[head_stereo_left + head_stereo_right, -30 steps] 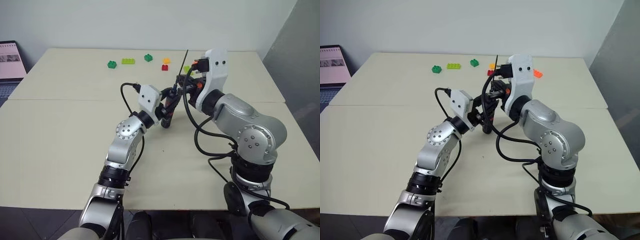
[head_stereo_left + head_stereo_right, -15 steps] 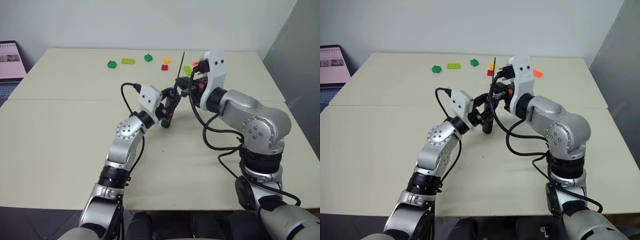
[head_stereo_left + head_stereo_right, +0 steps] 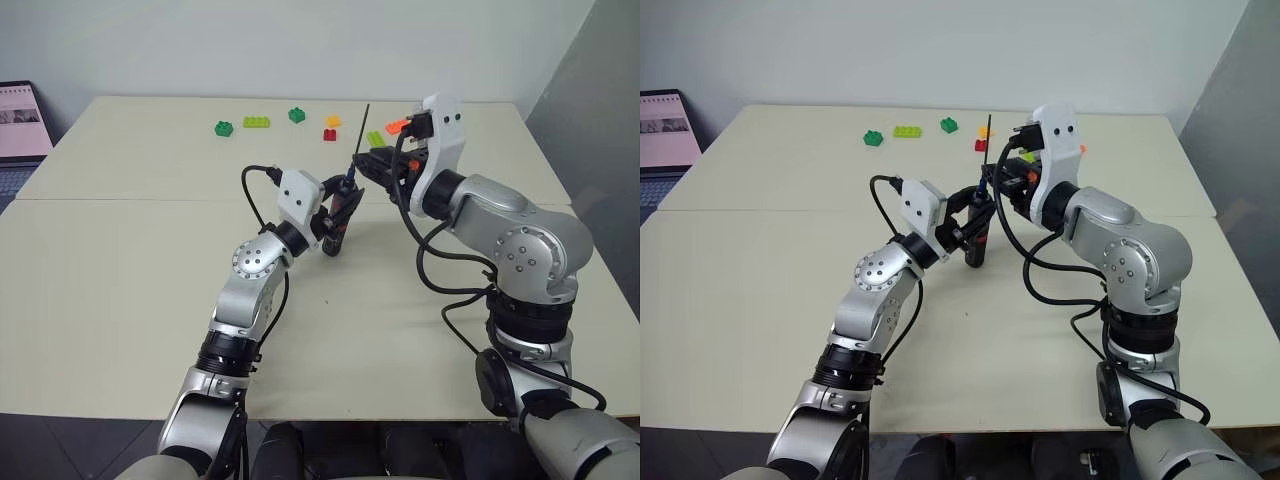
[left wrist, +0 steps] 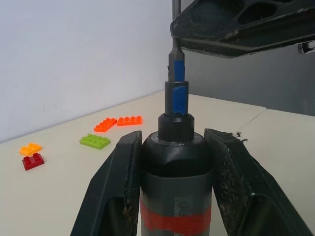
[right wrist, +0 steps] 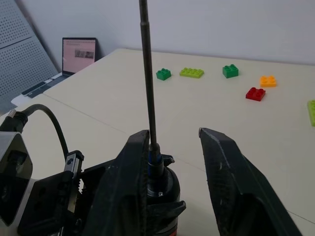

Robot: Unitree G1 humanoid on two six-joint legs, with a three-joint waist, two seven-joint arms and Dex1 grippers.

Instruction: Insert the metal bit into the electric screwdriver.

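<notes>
The worktop (image 3: 120, 300) carries a scatter of toy bricks (image 3: 256, 123) along its far side, well apart from the work, which goes on in the air above its middle.

The left gripper (image 4: 172, 172) has its fingers clamped on the body of the electric screwdriver (image 4: 176, 162), one pad on each side just above the red band, with the tip end pointing up. The tool looks rigid and fairly weighty for its size; its smooth black barrel could twist in the pads, so a hold around the thick body, as here, seems the sensible one.

The right gripper (image 5: 172, 162) sits just beside the tool's tip with its fingers apart. One finger lies close against the bit and the other stands clear of it, so the bit is not pinched between them.

The metal bit (image 5: 146, 73) stands upright in the screwdriver's tip, its blue collar (image 4: 177, 91) showing above the socket. It is thin, stiff and light, likely slippery and easy to knock askew; it is best pinched low, near the collar.
</notes>
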